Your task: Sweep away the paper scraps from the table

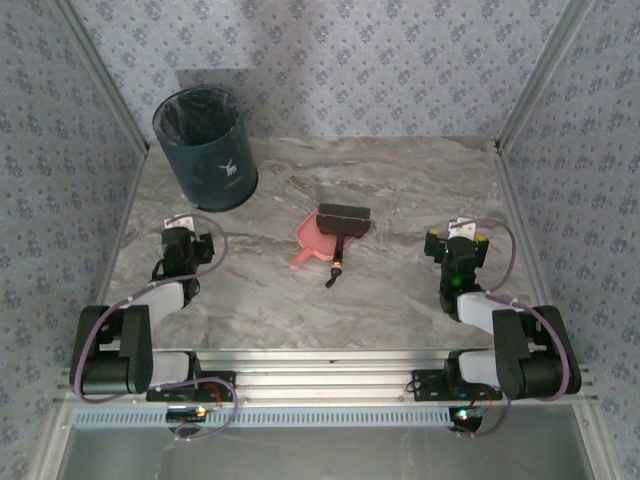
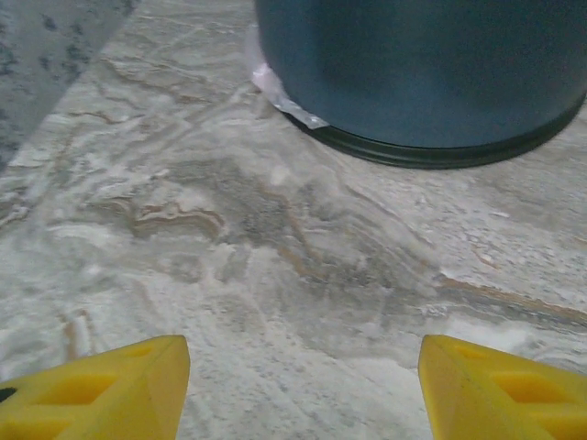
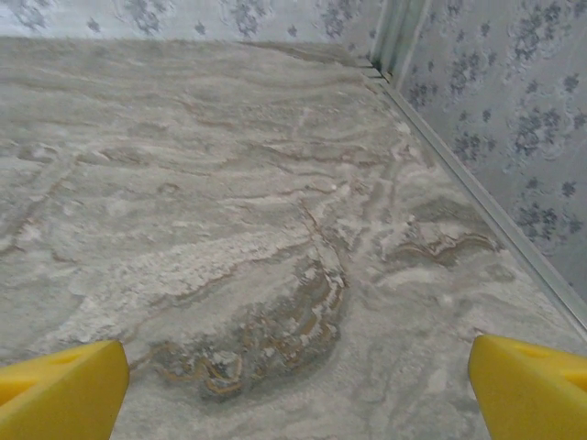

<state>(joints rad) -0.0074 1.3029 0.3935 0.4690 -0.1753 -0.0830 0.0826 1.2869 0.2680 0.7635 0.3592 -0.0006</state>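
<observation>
The paper scraps are out of view. On the grey-beige marble table (image 1: 400, 190), my left gripper (image 1: 187, 232) sits low at the left, just in front of a dark blue bin (image 1: 205, 150). Its yellow fingers (image 2: 110, 390) stand open over bare marble, with the left gripper (image 2: 304, 371) holding nothing and the bin (image 2: 422, 73) close ahead. My right gripper (image 1: 457, 236) rests at the right, also open. In the right wrist view, the right gripper (image 3: 298, 376) has bare table between its fingers.
A pink dustpan (image 1: 312, 240) lies mid-table with a dark-headed brush (image 1: 343, 215) across it, handle pointing toward me. A bit of white liner (image 2: 284, 96) sticks out at the bin's base. Wallpapered walls and an aluminium rail (image 3: 477, 197) bound the table.
</observation>
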